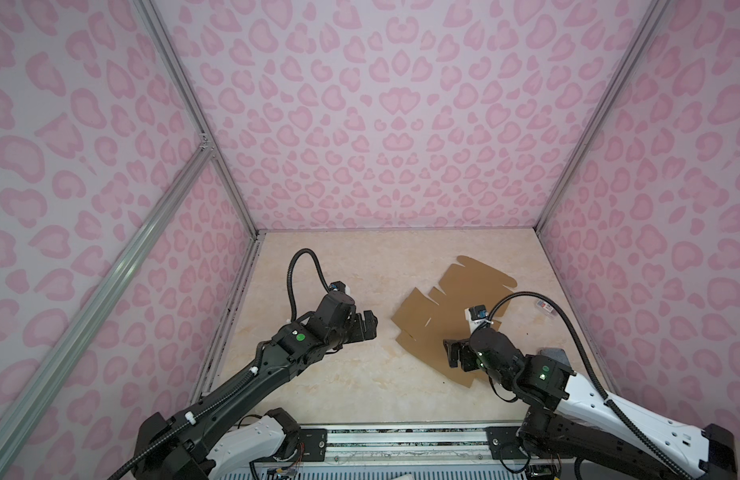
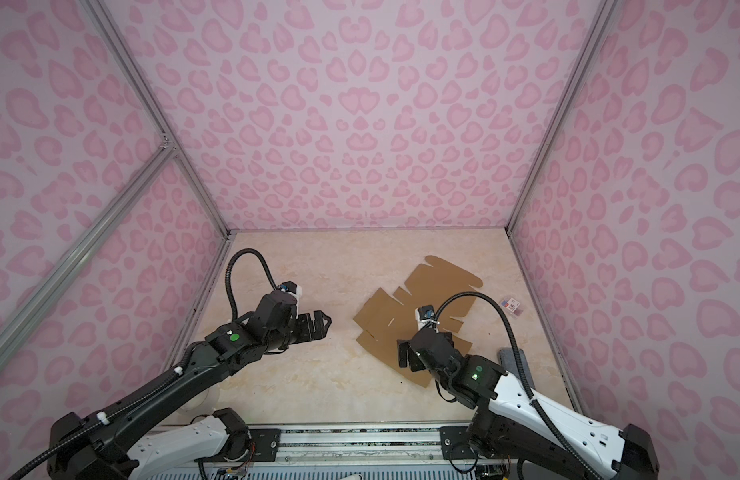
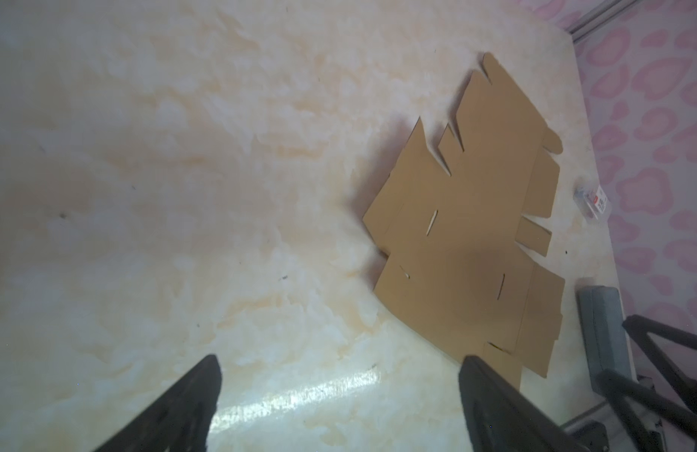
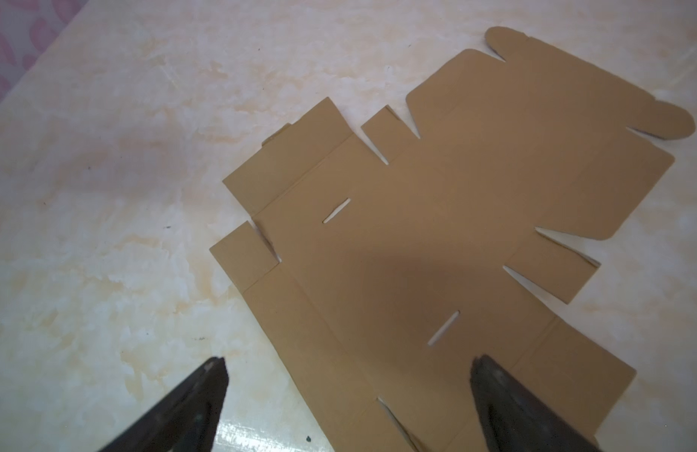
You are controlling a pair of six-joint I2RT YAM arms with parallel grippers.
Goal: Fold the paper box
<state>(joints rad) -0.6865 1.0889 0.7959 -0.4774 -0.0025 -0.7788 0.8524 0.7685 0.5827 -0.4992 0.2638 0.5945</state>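
**Pink-patterned walls (image 1: 401,124), marbled counter (image 1: 351,374): brown cardboard paper box (image 1: 439,303) lies flat**

The die-cut sheet sits right of centre. It looks light, stiff across panels, bendable at creases, likely to slide; an outer flap seems the best hold. Left end effector (image 3: 339,362) hovers open nearby; right end effector (image 4: 347,364), spread and empty, hangs over its near panel.

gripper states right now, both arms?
Left gripper: open, holding nothing.
Right gripper: open over the paper box, holding nothing.
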